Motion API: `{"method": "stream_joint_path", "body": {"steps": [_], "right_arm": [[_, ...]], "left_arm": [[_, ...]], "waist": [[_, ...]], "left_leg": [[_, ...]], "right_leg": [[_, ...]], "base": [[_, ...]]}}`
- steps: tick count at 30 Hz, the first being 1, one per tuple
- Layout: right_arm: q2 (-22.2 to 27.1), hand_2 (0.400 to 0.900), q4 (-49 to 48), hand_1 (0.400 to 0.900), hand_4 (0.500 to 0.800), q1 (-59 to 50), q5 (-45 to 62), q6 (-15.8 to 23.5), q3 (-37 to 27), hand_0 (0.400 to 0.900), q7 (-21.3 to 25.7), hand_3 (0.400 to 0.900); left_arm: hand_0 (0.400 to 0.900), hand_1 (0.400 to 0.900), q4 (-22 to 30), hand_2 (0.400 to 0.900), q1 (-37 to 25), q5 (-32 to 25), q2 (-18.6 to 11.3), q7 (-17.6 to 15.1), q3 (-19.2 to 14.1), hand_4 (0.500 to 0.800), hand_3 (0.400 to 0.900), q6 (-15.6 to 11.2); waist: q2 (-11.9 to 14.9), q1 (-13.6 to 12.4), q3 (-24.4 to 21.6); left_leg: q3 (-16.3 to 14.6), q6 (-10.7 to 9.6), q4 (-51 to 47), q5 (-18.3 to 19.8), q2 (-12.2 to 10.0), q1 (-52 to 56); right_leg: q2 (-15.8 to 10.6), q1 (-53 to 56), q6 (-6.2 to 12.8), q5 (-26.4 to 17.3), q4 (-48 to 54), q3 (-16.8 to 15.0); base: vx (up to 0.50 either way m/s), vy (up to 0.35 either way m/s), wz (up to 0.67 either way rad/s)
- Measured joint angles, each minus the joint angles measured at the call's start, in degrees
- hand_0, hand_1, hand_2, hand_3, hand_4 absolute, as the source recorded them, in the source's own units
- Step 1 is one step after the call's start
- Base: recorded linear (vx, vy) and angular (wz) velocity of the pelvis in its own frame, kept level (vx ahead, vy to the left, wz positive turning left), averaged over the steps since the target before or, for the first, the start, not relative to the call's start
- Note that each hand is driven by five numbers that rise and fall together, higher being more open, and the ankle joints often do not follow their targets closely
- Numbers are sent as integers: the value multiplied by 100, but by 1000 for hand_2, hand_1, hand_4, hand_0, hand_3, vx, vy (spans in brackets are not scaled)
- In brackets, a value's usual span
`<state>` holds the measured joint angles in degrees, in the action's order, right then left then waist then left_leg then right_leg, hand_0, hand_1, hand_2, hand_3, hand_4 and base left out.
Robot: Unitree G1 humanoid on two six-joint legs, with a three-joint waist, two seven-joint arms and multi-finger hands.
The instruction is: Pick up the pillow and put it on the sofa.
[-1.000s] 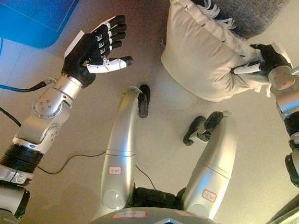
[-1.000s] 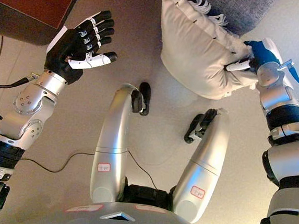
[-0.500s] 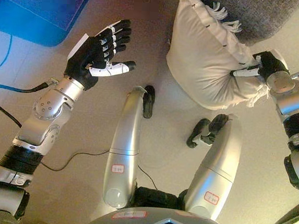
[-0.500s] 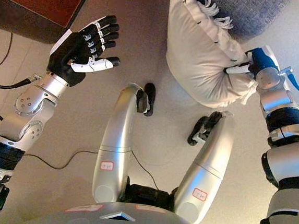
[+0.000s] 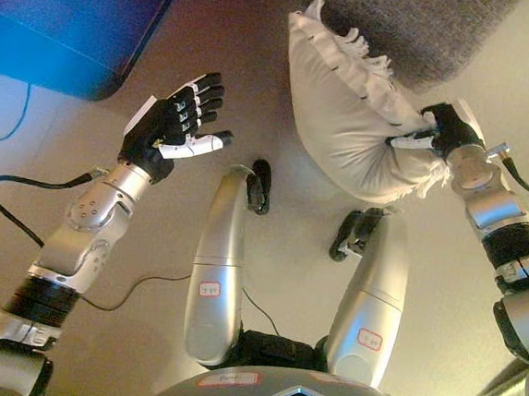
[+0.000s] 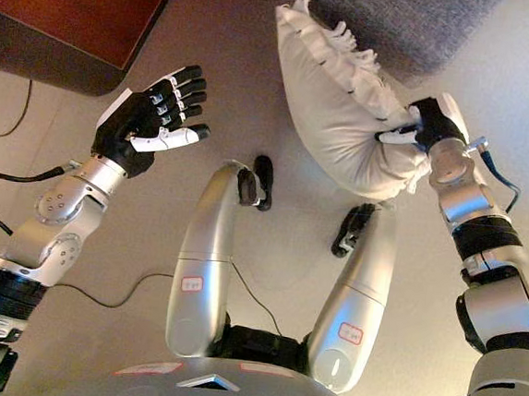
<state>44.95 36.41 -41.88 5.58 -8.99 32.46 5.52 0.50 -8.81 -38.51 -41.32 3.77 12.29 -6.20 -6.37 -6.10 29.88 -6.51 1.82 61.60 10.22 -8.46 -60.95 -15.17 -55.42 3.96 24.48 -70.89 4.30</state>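
A cream pillow with a fringed edge hangs clear of the floor, in front of the grey sofa at the top of the view. My right hand is shut on the pillow's lower right corner, thumb and fingers pinching the fabric. In the right eye view the same hand grips that corner of the pillow. My left hand is held up open at the left, fingers spread, well apart from the pillow and holding nothing.
A dark brown wooden table fills the upper left corner. Beige floor lies below. The sofa's edge runs across the top right.
The pillow has been lifted and swung left, its lower end bunched in my right hand. The left hand has dropped lower in view; the camera has also shifted.
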Motion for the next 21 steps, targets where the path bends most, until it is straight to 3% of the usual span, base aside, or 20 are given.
{"method": "stream_joint_path", "body": {"steps": [4, 11, 21], "right_arm": [[-3, 400, -899, 400, 500, 746, -446, 2, -299, 400, 95, 400], [118, 400, -1693, 400, 500, 1449, -994, 79, -857, 400, 163, 400], [238, 400, -3223, 400, 500, 2419, -1364, 109, -1461, 400, -425, 400]], "left_arm": [[900, 900, -75, 900, -59, 0, 320, -279, -19, 800, 900, 2], [900, 900, -180, 900, -178, 15, 609, -589, -340, 800, 900, -3], [900, 900, -366, 900, 306, 219, 742, -408, -855, 800, 900, 395]], "waist": [[15, 141, -2], [348, 268, -27], [931, 278, -261]], "left_leg": [[-119, 36, -995, -130, 64, 1120], [-368, 81, -2485, -452, 265, 2666], [-567, -79, -4539, -1070, 415, 4512]], "right_leg": [[36, 1211, 150, -347, 1245, 175], [3, 2738, 293, -912, 2927, 369], [207, 4597, 335, -1713, 5196, 747]], "base": [[72, 46, -7], [57, 5, -4], [147, 6, -6]]}}
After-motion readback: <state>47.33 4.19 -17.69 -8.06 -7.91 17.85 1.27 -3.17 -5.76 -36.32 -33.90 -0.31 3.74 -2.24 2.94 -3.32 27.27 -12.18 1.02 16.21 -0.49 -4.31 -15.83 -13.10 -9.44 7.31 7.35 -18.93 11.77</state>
